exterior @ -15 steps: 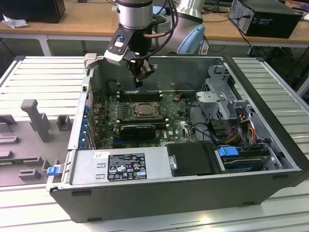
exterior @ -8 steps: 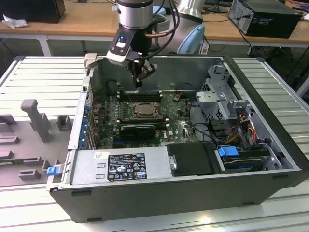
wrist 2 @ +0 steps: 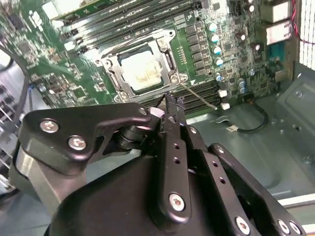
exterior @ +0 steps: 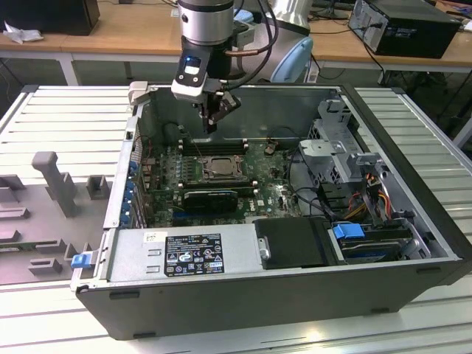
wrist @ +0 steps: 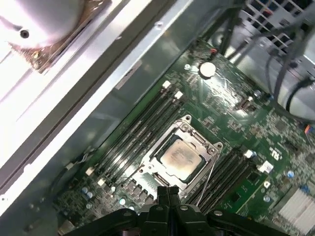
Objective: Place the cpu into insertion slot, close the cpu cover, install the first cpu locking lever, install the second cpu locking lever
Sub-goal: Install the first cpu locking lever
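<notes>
The cpu (wrist: 180, 156) lies framed by the cpu cover (wrist: 197, 139), and the gripper (wrist 2: 171, 101) hovers near, fingers pinched together, holding nothing.

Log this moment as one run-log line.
gripper: shut, empty, hovering near insertion slot | cpu: seated in slot | cpu cover: down around cpu | lever rod: latch state unclear

One corner of the cpu cover (wrist: 205, 143) behind the jaws
</notes>
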{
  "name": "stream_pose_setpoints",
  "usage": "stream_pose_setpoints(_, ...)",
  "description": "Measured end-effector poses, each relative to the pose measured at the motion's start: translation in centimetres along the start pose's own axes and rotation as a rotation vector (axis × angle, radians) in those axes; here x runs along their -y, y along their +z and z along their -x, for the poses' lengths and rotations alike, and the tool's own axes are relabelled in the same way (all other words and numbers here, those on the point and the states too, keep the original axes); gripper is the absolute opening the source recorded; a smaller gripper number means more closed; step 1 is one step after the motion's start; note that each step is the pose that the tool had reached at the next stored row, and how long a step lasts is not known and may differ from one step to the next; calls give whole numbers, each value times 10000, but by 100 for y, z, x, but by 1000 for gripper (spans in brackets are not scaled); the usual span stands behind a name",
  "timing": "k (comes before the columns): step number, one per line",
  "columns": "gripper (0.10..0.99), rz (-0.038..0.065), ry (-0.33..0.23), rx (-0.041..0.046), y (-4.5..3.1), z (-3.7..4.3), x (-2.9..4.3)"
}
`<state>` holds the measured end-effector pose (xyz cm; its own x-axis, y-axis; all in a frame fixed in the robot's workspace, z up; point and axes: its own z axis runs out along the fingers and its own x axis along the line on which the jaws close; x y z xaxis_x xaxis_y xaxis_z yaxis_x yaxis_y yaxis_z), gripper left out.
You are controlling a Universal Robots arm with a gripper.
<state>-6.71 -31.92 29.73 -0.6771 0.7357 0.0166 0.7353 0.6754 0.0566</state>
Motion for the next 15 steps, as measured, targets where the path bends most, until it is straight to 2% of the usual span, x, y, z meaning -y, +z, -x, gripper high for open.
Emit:
stream_pose_setpoints(1, 106, -8, -409, -22, 26, 0, 3)
stream_pose_setpoints(5, 106, -14, -538, -25, 122, 3, 15)
stream_pose_setpoints(6, 106, -16, -709, -36, 162, 3, 18)
stream_pose_setpoints(8, 106, -24, -1071, -55, 189, 3, 20)
stream_pose_setpoints(11, 106, -41, -2025, -112, 251, 5, 23)
stream_pose_setpoints(15, 106, -66, -2988, -159, 280, 5, 25)
